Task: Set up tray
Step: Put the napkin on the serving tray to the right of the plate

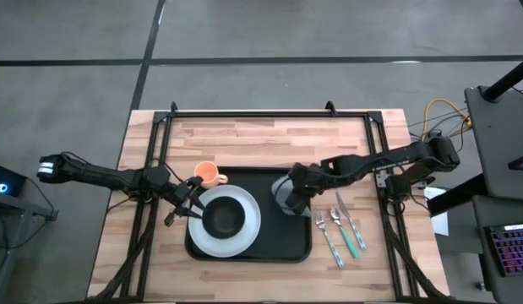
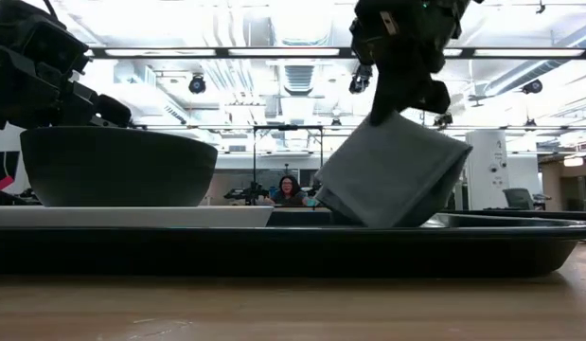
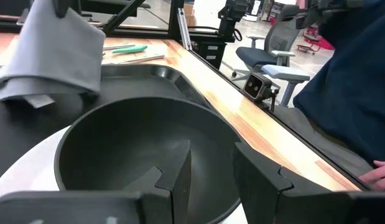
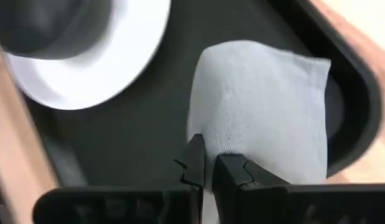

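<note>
1. Tray (image 1: 269,249): large, flat and black, with rounded corners and a low raised rim, lying on the wooden table (image 1: 244,135) at the near middle, between the two arms.
2. White plate (image 1: 244,232): round, resting inside the left half of the tray; a dark bowl (image 1: 223,219) sits on it, near its middle.
3. Grey napkin (image 2: 387,175): folded cloth, tilted, with its lower corner touching the tray floor in the right half of the tray and its upper edge raised.
4. Right gripper (image 4: 208,165): above the right half of the tray, its fingers pinched together on the upper fold of the napkin.
5. Left gripper (image 1: 187,205): at the left rim of the bowl, over the left edge of the tray. In the left wrist view its fingers (image 3: 257,180) stand apart, one inside the bowl wall and one outside it; whether they press on the rim cannot be told.
6. Orange cup (image 1: 209,175): in the far-left corner of the tray, handle toward the right.
7. Cutlery (image 1: 341,232): a fork, a spoon and a knife, lying side by side on the table just right of the tray; two of the handles are green.
8. Person (image 2: 289,192): seated far behind the table, seen in the low view between bowl and napkin.
9. Writing: a small tag on the napkin shows in the left wrist view, too small to read; no other label is legible.
</note>
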Motion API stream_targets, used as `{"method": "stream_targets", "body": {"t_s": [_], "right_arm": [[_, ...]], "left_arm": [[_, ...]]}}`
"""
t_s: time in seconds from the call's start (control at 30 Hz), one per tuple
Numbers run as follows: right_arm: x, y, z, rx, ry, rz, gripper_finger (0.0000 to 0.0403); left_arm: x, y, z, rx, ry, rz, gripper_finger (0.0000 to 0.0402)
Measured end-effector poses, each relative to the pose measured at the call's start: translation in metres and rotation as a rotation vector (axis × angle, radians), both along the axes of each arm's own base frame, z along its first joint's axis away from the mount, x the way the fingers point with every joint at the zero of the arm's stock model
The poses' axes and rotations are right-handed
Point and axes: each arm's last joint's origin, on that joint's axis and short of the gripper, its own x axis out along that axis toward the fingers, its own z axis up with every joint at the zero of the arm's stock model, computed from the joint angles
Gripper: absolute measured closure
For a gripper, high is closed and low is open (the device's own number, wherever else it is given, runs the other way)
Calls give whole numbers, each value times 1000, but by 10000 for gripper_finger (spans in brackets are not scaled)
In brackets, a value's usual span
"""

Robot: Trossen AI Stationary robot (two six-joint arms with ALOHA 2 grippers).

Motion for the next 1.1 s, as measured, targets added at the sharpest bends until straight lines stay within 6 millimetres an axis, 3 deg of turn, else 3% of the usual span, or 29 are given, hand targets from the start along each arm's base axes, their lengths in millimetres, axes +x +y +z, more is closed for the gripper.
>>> {"method": "stream_targets", "body": {"t_s": [0.33,0.43,0.57,0.67,0.93,1.1], "right_arm": [[12,3,26,71,-117,12,394],[15,7,17,137,-141,28,394],[10,12,-12,175,-25,24,394],[7,11,-21,179,2,22,394],[4,9,-15,140,-10,30,394],[11,13,-1,277,-120,51,394]], "left_arm": [[0,0,0,0,0,0,303],[0,0,0,0,0,0,303],[0,0,0,0,0,0,303],[0,0,0,0,-1,0,303],[0,0,0,0,5,0,303],[0,0,-1,0,6,0,303]]}}
